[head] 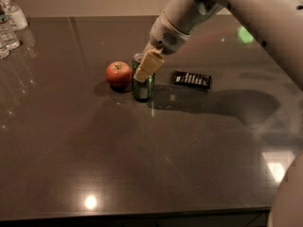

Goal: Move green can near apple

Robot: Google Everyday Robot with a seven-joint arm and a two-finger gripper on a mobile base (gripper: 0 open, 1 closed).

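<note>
Pincer [144, 66] is opening at the top of the dark green metal drink can [143, 88], directly beneath it, long axis vertical. Can stands on the dark counter [142, 164], just beside the small red-orange apple [118, 73].

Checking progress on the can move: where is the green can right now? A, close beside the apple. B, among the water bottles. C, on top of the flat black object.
A: the green can stands close beside the apple, the hand opening at its upper part, well apart from the flat black object.
</note>
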